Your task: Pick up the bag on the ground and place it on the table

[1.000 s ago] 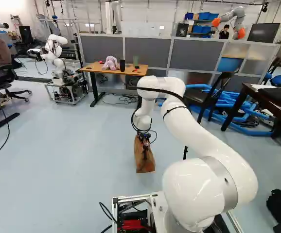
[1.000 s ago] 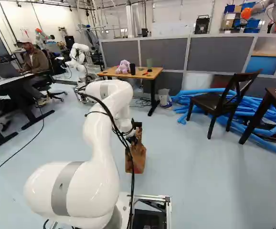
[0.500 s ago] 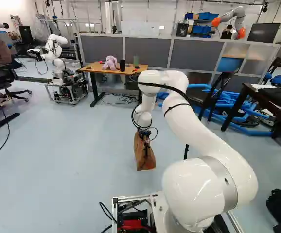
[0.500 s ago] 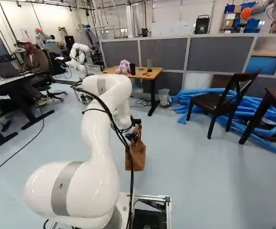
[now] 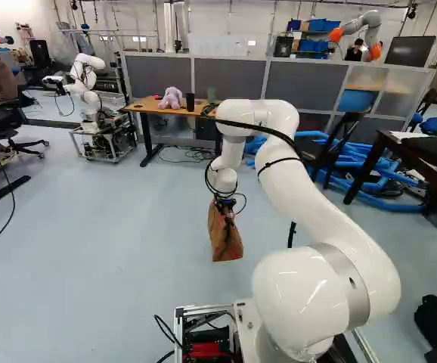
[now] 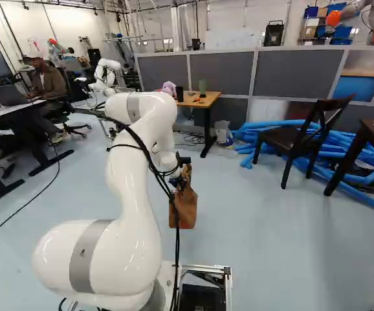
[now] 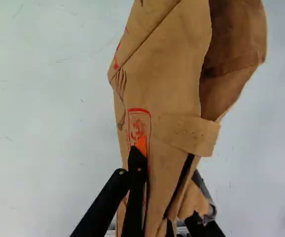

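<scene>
Holding a brown paper bag (image 5: 226, 242) over the pale floor (image 5: 128, 249), gripped from two sides by the end effector (image 5: 226, 210) and tilted slightly. Pictured near the middle of the left base view, beyond the base, on the near side of the wooden counter (image 6: 208, 100) and well apart from it. Seen in the wrist view with one orange pad (image 7: 140, 145) against the printed side of the bag and, across from it, a second finger partly hidden by paper. Showing creases and a folded paper band (image 7: 192, 135) ahead of the fingers. Carrying a plush toy (image 5: 171, 97), a black cylinder (image 5: 190, 101) and a green cup (image 6: 202, 85) on the counter, in front of gray partition panels (image 5: 230, 79). Visible also, at the right of the right base view, beside a dark chair (image 6: 297, 137): blue tubes (image 6: 349, 184) heaped on the floor.
</scene>
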Tool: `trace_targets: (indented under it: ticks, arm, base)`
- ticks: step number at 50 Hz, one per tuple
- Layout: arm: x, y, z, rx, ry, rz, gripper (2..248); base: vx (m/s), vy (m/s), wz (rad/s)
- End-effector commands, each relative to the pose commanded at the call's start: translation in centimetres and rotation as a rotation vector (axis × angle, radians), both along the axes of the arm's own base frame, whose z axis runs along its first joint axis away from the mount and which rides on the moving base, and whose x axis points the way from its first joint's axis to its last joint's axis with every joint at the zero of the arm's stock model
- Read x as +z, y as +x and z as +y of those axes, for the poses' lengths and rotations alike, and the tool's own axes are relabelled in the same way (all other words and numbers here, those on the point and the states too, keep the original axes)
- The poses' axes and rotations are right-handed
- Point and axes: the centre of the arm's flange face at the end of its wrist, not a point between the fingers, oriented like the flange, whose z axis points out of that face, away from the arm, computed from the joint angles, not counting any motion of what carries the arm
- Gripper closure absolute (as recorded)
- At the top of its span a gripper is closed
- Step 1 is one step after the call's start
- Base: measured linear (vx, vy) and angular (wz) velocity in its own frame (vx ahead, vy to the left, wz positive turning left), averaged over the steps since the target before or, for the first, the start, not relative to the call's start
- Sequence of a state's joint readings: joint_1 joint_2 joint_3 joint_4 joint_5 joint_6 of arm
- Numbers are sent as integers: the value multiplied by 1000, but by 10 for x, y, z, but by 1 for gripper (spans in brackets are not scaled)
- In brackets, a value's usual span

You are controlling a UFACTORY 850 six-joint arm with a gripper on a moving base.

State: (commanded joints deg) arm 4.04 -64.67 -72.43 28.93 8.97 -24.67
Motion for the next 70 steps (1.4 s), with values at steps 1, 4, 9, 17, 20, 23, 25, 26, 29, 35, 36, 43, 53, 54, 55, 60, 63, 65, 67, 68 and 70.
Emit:
trace_targets:
  ticks: [1,4,9,17,20,23,25,26,29,35,36,43,53,54,55,60,63,65,67,68,70]
  arm:
    - [1,0,0,0,0,-1,229]
    - [6,-1,0,0,0,-4,229]
    - [13,-2,0,0,1,-8,229]
    - [25,-3,0,0,1,-16,229]
    - [30,-4,0,0,1,-19,229]
    - [34,-4,0,0,2,-22,229]
    - [37,-5,0,0,2,-24,229]
    - [38,-5,0,0,2,-25,229]
    - [43,-5,0,0,2,-29,229]
    - [51,-6,0,0,3,-35,229]
    - [53,-6,0,0,3,-36,229]
    - [63,-6,0,0,6,-43,229]
    - [77,-6,0,0,10,-52,229]
    - [78,-6,0,0,11,-52,229]
    - [80,-6,0,0,11,-53,229]
    - [87,-6,0,1,14,-58,229]
    - [91,-5,0,1,15,-62,229]
    - [94,-5,0,1,17,-64,229]
    - [97,-4,1,2,18,-67,229]
    - [98,-4,1,2,18,-68,229]
    - [101,-3,1,3,20,-71,229]
  base:
    - [0,0,0]
    - [0,0,0]
    - [0,0,0]
    - [0,0,0]
    - [0,0,0]
    - [0,0,0]
    - [0,0,0]
    - [0,0,0]
    - [0,0,0]
    - [0,0,0]
    - [0,0,0]
    - [0,0,0]
    - [0,0,0]
    - [0,0,0]
    - [0,0,0]
    - [0,0,0]
    - [0,0,0]
    - [0,0,0]
    - [0,0,0]
    - [0,0,0]
    - [0,0,0]
